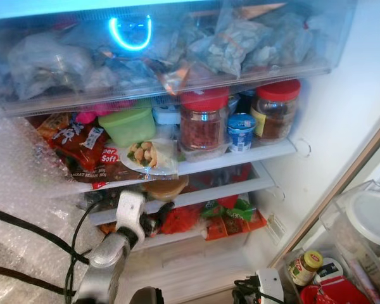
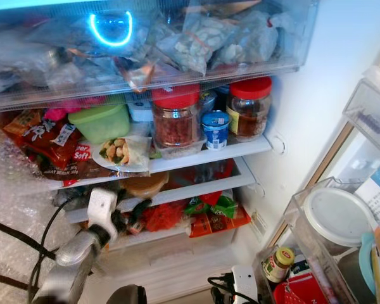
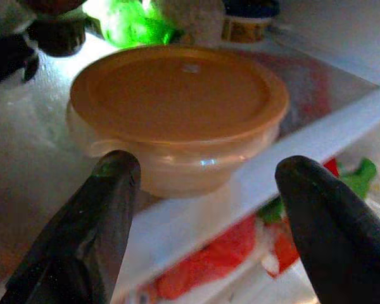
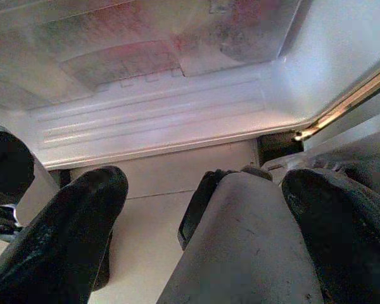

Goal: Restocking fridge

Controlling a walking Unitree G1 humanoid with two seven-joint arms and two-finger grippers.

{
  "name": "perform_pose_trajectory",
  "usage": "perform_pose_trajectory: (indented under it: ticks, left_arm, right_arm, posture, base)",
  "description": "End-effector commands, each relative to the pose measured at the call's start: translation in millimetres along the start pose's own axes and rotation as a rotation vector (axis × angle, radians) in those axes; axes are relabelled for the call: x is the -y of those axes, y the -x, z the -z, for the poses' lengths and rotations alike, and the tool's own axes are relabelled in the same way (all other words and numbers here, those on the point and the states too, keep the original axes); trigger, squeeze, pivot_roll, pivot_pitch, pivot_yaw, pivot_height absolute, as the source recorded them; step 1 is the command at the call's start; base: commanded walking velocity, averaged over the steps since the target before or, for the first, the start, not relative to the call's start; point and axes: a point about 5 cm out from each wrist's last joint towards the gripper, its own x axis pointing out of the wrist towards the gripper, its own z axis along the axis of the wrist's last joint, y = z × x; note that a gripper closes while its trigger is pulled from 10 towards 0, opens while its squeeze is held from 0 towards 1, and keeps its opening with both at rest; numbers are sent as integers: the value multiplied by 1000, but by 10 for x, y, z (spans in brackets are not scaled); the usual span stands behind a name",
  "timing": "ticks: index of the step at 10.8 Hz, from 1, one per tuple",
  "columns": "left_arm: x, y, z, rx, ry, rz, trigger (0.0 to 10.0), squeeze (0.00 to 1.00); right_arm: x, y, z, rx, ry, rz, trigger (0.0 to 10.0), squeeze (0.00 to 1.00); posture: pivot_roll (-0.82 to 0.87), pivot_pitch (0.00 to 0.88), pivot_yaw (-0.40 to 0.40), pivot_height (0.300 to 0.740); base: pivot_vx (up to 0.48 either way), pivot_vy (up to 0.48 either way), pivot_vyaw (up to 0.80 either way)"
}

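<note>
The middle fridge shelf (image 1: 240,183) carries an orange-lidded tub (image 3: 177,114), sitting near its front edge.

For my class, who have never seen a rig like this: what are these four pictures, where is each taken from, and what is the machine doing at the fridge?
A humanoid robot stands at an open fridge. Two pictures come from cameras in its head, looking into the shelves; two come from cameras on its wrists, looking along the black fingers. The left gripper reaches to the second shelf, fingers spread apart before a lidded orange bowl, touching it. The shelf above carries two red-lidded jars, a green container and a small blue cup. The right gripper hangs low, open, facing the fridge bottom and the floor. Neither holds anything.
</note>
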Motion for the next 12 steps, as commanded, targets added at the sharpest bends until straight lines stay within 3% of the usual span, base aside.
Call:
perform_pose_trajectory:
  ticks: [1, 2, 3, 7, 12]
  left_arm:
    - [-13, -69, -26, 15, 4, -18, 10000, 0]
    - [22, -162, -35, 4, 17, -8, 10000, 0]
    - [45, -146, -45, 17, 23, 6, 10000, 0]
    - [72, 236, 7, 70, -11, 29, 10000, 0]
    - [127, 302, -58, 87, -24, 43, 10000, 0]
  right_arm:
    - [14, 34, 146, -53, -20, 11, 10000, 0]
    - [8, 34, 150, -51, -25, 12, 10000, 0]
    - [5, 34, 154, -49, -29, 14, 10000, 0]
    - [6, 32, 147, -49, -28, 12, 10000, 0]
    - [13, 31, 138, -50, -24, 13, 10000, 0]
  posture:
    - [-17, 0, 7, 642]
    - [-33, 0, 17, 642]
    - [-29, 0, 19, 642]
    - [-13, 0, 12, 642]
    - [-16, 0, 13, 642]
  base:
    - [0, 0, 0]
    - [0, 0, 0]
    - [0, 0, 0]
    - [0, 0, 0]
    - [-99, 0, 0]
